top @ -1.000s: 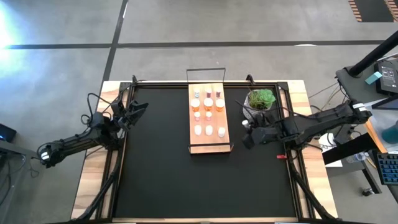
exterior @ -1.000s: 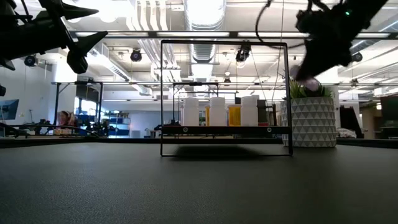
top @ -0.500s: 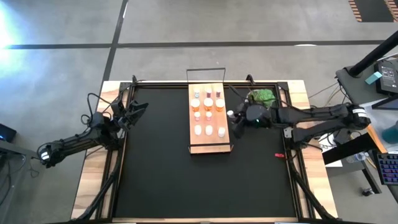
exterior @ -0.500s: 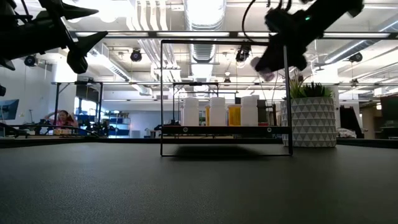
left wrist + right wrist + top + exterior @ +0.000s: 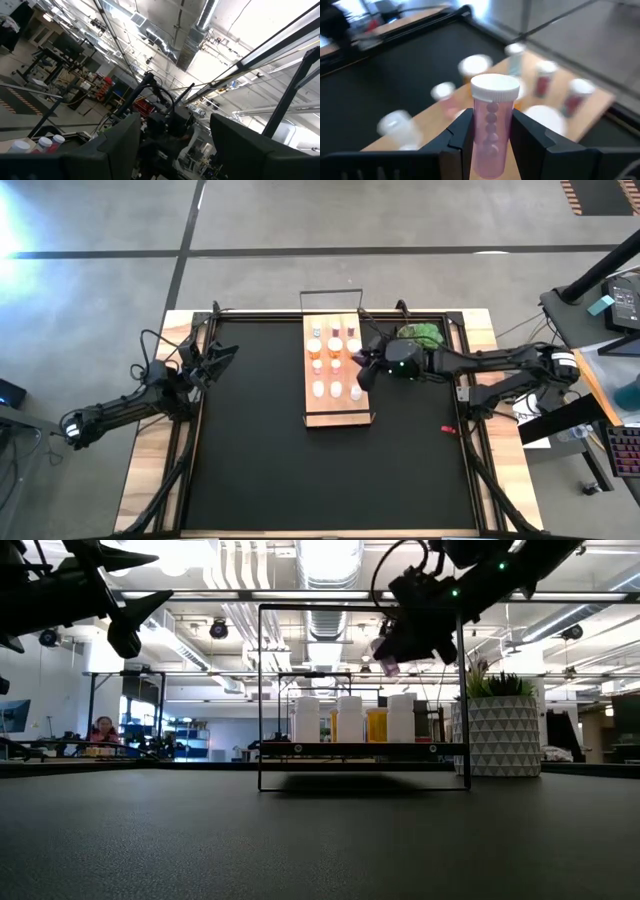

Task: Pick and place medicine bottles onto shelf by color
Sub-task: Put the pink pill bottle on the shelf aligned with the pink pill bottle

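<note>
Since one second ago the right arm has swung from beside the potted plant (image 5: 421, 337) across to the right edge of the shelf (image 5: 337, 416); the left arm has not moved.

No brand, label text or other writing can be read on any bottle or on the shelf.

The right gripper (image 5: 488, 131) is closed on a pink medicine bottle (image 5: 492, 117). Its fingers (image 5: 458, 134) press the body from both sides. The white cap stands clear above the fingertips. The bottle's long axis runs across the fingers, cap up. Its lower end shows between the fingers. In the low view the bottle (image 5: 387, 665) hangs in the air above the shelf board, largely masked by the dark gripper (image 5: 400, 640).

Beyond the fingertips, the other bottles (image 5: 474, 66) on the shelf (image 5: 580, 116) are blurred; they stand upright, caps up. From above, the held bottle is hidden under the gripper (image 5: 366, 366).

The left gripper (image 5: 222, 352) hovers over the desk (image 5: 250, 450) at its left edge, fingers (image 5: 125, 142) parted and holding nothing.
</note>
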Motion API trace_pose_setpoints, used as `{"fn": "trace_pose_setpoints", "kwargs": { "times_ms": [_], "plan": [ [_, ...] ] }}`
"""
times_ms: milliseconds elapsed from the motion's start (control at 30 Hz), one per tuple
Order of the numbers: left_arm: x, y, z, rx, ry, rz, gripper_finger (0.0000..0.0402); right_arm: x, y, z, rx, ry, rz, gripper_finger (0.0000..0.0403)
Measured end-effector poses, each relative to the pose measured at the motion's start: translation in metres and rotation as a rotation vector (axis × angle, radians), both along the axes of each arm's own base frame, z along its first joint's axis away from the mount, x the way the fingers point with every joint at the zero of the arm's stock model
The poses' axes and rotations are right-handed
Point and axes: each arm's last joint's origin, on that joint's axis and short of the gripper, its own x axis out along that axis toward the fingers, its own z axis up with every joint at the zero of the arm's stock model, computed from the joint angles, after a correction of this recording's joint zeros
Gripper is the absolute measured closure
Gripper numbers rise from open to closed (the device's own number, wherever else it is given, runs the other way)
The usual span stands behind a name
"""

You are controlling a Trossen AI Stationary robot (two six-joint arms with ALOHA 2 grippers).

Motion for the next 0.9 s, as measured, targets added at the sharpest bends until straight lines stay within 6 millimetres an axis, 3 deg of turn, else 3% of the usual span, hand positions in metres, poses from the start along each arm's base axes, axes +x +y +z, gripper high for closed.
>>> {"fn": "trace_pose_setpoints", "kwargs": {
  "times_ms": [300, 500, 900],
  "plan": [
    [0.0, 0.0, 0.0, 0.0, 0.0, 0.0, 0.0178, -0.011, -0.001, -0.023, -0.001, -0.183, -0.17, 0.0303],
    [0.0, 0.0, 0.0, 0.0, 0.0, 0.0, 0.0178, -0.019, 0.0, -0.035, 0.01, -0.257, -0.177, 0.0303],
    [0.0, 0.0, 0.0, 0.0, 0.0, 0.0, 0.0178, -0.025, 0.015, -0.05, 0.017, -0.242, -0.124, 0.0303]
  ]
}}
